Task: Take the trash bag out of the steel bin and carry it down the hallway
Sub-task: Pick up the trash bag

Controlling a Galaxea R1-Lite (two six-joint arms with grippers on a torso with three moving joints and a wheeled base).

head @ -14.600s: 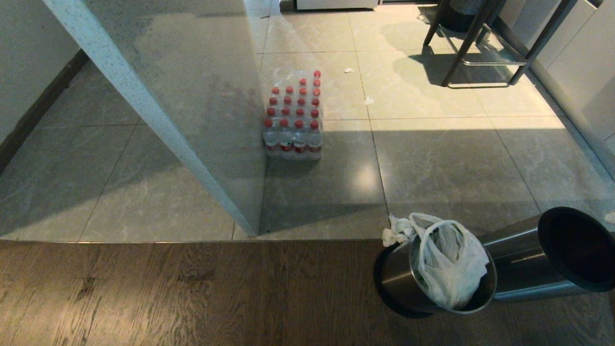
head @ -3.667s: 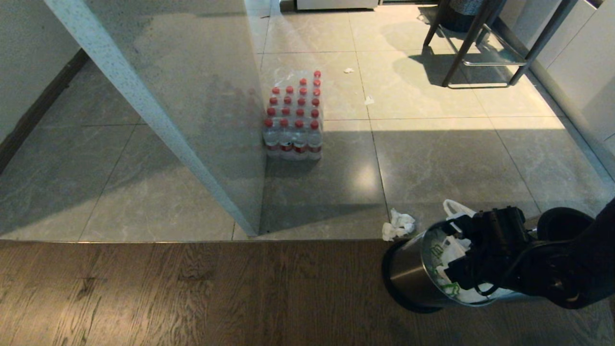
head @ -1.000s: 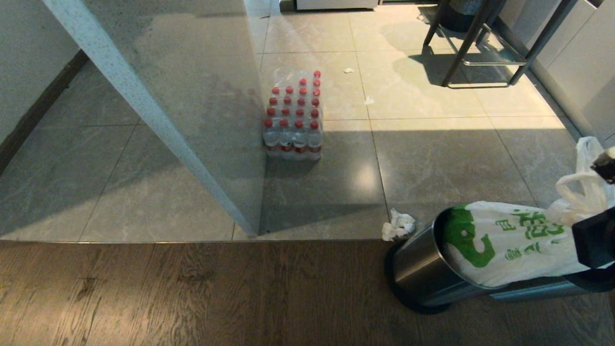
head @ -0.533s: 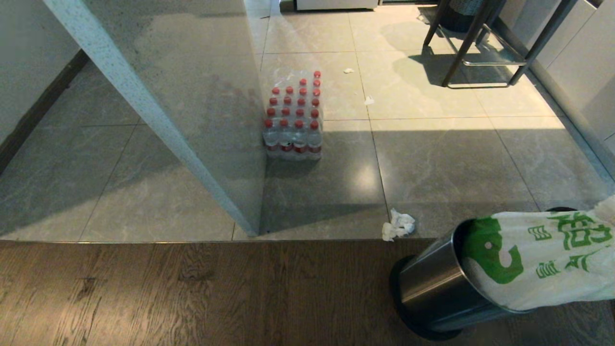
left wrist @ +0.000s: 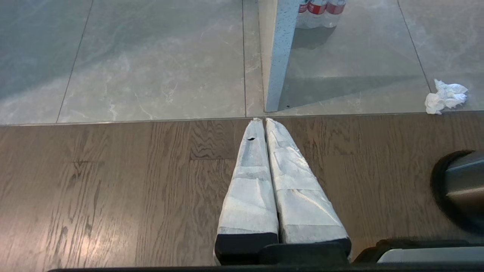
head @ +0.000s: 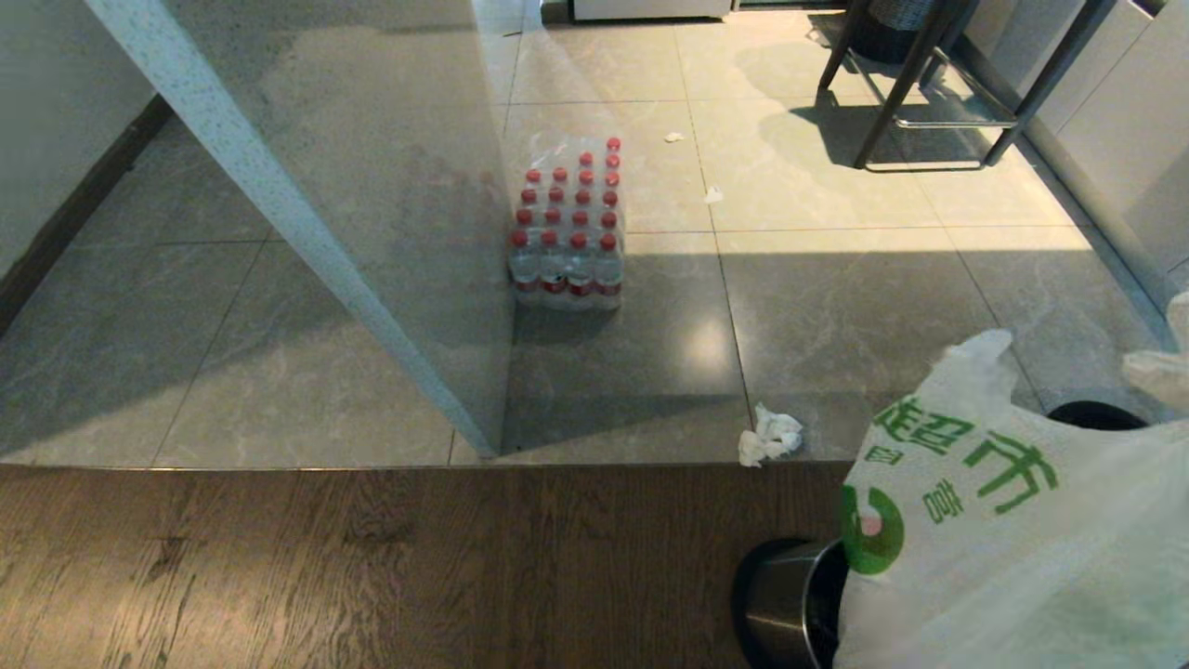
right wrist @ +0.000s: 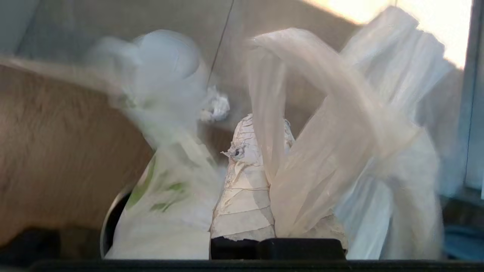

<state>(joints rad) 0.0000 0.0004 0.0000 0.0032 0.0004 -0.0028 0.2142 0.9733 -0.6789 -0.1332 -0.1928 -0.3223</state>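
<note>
Trash bag [head: 1012, 548] is what we have in hand: the white plastic with green printing fills the lower right of the head view, billowing above the steel bin [head: 790, 613], of which only a sliver of dark rim and steel wall shows at the bottom edge. We cannot tell whether the bag's bottom has cleared the bin's mouth, since the plastic hides it.

In the right wrist view our right gripper [right wrist: 261, 151] has its jaws pressed together on one loop handle of the bag, the thin plastic draped over the taped fingers [right wrist: 245, 196]. Our left gripper [left wrist: 264, 124] hangs parked over the wooden floor [head: 372, 567], jaws together and holding nothing.

What worries us from here:

- The hold looks to be on a single handle of thin film, so a heavy load or a jerk could stretch or tear it, or let it slip out.
- If the bag's bottom is caught inside, the lift may drag the bin along or tip it.
- With one handle loose, the mouth gapes, and contents could spill on the way to the hallway.
- A crumpled tissue [head: 769, 435] lies on the tiled floor [head: 836, 297] just behind the bin, and a pack of bottles [head: 568, 228] stands near the frame's middle beside the wall corner [head: 372, 279]; a swinging bag could snag there as we turn.
</note>
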